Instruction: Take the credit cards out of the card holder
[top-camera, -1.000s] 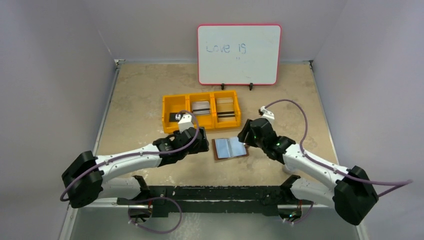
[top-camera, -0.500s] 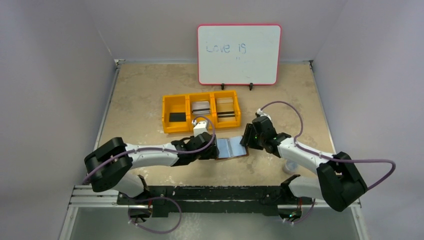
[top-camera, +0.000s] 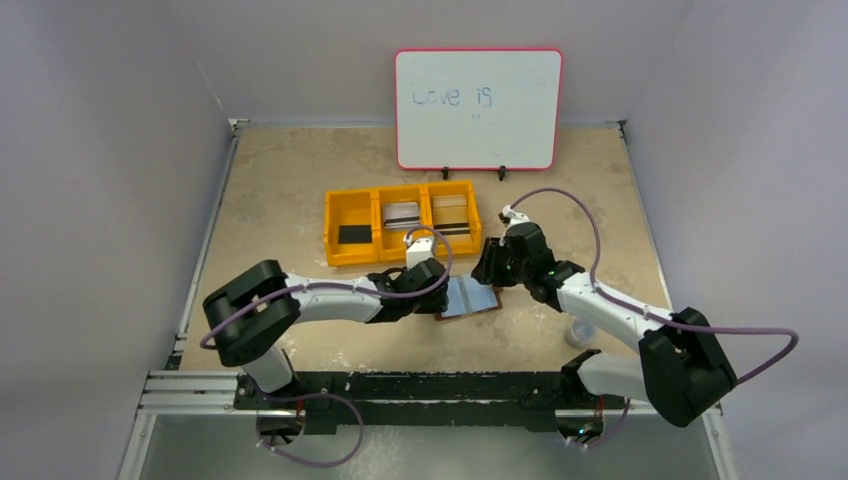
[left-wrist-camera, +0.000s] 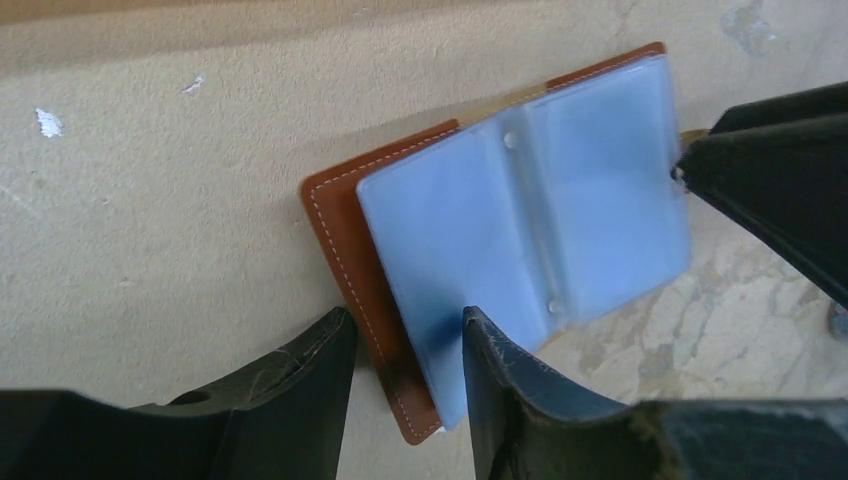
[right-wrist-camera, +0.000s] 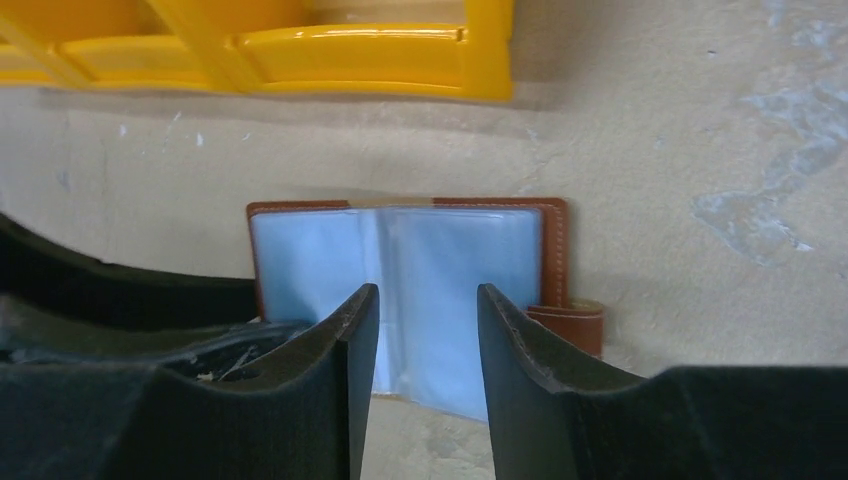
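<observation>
The card holder (top-camera: 470, 298) lies open on the table, brown leather with pale blue clear sleeves facing up (left-wrist-camera: 520, 220) (right-wrist-camera: 440, 250). I see no card in the sleeves. My left gripper (top-camera: 436, 290) (left-wrist-camera: 405, 335) is open, its jaws straddling the wallet's left edge. My right gripper (top-camera: 490, 264) (right-wrist-camera: 425, 305) is open, just above the sleeves at the wallet's right side. The credit cards lie in the yellow bin (top-camera: 328, 215): a black one (top-camera: 352, 234), a grey-white one (top-camera: 402, 213) and a beige one (top-camera: 452, 214).
The yellow three-compartment bin stands just behind the wallet (right-wrist-camera: 380, 50). A whiteboard (top-camera: 478, 108) stands at the back. The wallet's snap tab (right-wrist-camera: 572, 325) sticks out at its right edge. The right gripper's black body (left-wrist-camera: 780, 180) is at the wallet's far edge.
My left gripper has moved right from the bin's front to the wallet's left edge. My right gripper has shifted slightly back and left over the wallet's right side.
</observation>
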